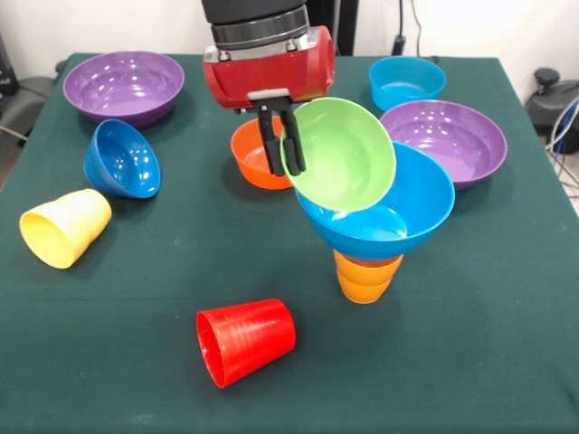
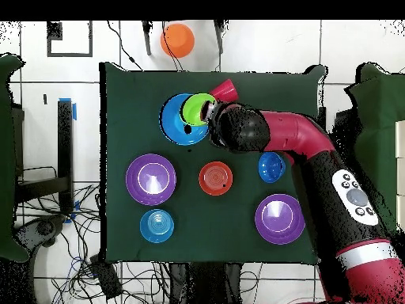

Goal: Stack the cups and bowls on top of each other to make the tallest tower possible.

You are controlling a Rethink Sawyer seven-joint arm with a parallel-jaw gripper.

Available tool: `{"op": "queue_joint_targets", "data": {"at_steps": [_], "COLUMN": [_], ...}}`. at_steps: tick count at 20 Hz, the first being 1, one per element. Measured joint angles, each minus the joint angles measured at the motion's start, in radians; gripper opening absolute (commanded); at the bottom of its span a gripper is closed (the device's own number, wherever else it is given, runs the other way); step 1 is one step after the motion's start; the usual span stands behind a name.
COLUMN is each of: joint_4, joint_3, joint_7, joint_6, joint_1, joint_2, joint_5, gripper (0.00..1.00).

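nearest me the red cup (image 1: pixel 244 341) lies tipped on the green cloth table (image 1: pixel 470 362). behind it, the orange cup (image 1: pixel 365 276) carries the large blue bowl (image 1: pixel 398 217), so my gripper (image 1: pixel 281 145) pinches the green bowl (image 1: pixel 339 154) by its rim, tilted over it. purple bowls (image 1: pixel 124 86) wait farther off.

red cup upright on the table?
No: in the front view the red cup lies on its side on the table, mouth facing the lower left.

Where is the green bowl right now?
In the front view the green bowl is tilted, its rim pinched by the gripper, its lower edge inside the large blue bowl atop the orange cup.
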Motion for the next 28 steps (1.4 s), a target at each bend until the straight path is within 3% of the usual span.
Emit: {"op": "queue_joint_targets", "data": {"at_steps": [12, 28], "joint_4": [-0.017, -0.019], "joint_3": [-0.058, -0.102], "joint_7": [0.000, 0.000], "joint_6": [0.022, 0.024], "joint_1": [0.046, 0.058], "joint_2": [0.000, 0.000], "joint_5": [0.000, 0.000], "gripper": [0.00, 0.00]}}
